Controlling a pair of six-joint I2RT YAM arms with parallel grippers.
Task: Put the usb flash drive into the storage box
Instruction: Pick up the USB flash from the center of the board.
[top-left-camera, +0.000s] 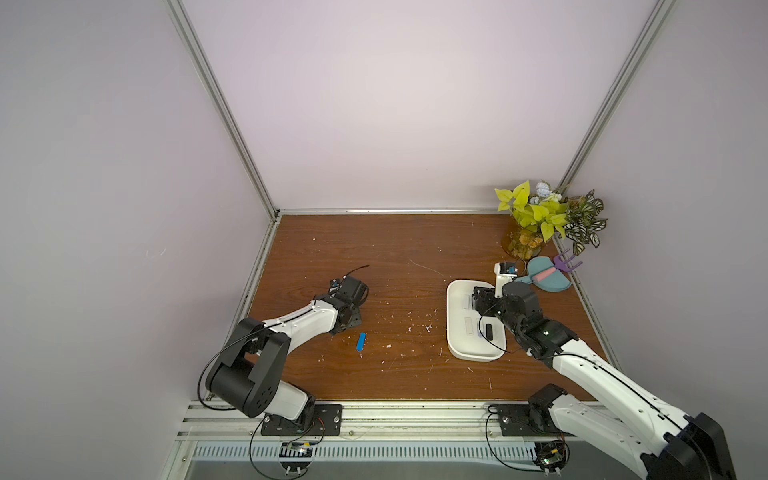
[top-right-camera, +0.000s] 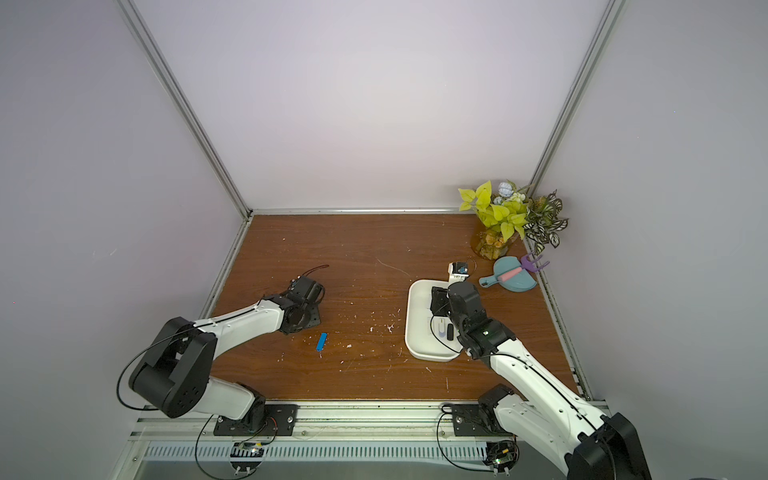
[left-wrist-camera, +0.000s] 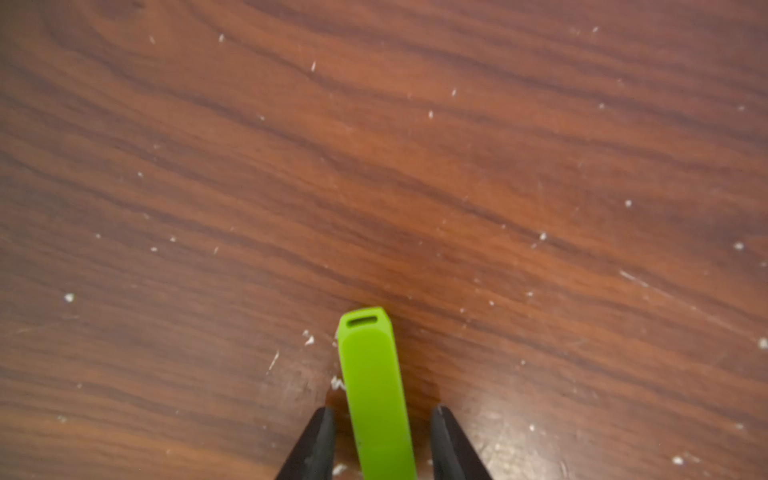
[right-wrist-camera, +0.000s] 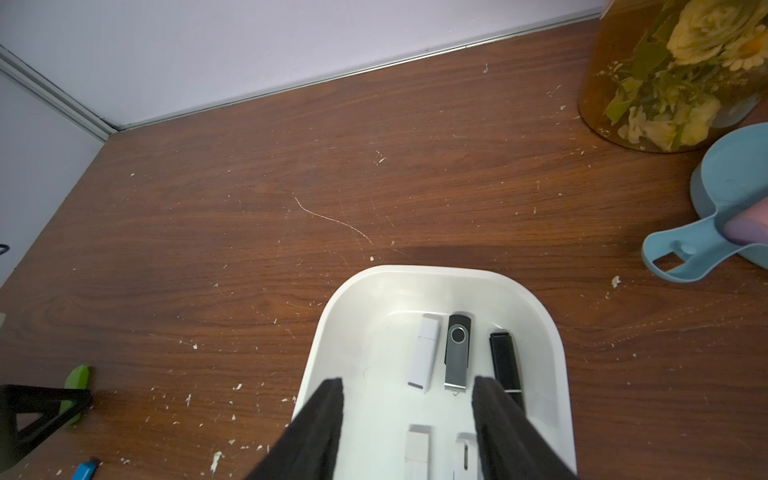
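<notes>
In the left wrist view a green usb flash drive (left-wrist-camera: 370, 374) lies flat on the wooden table between the black fingers of my left gripper (left-wrist-camera: 384, 411). A gap shows on each side of it, so the jaws are open around it. Both top views hide that drive under the left gripper (top-left-camera: 353, 319) (top-right-camera: 309, 322). A blue flash drive (top-left-camera: 360, 342) (top-right-camera: 321, 342) lies loose a little nearer the front. The white storage box (top-left-camera: 453, 332) (top-right-camera: 411, 332) (right-wrist-camera: 332, 307) holds several flash drives. My right gripper (right-wrist-camera: 409, 382) (top-left-camera: 478, 301) hangs open and empty over it.
A teal dustpan (top-left-camera: 669, 278) (right-wrist-camera: 727, 199) with a pink-handled brush lies right of the box. A glass vase of flowers and leaves (top-left-camera: 523, 243) (right-wrist-camera: 665, 70) fills the back right corner. Walls close the table at the back and both sides. White crumbs dot the wood.
</notes>
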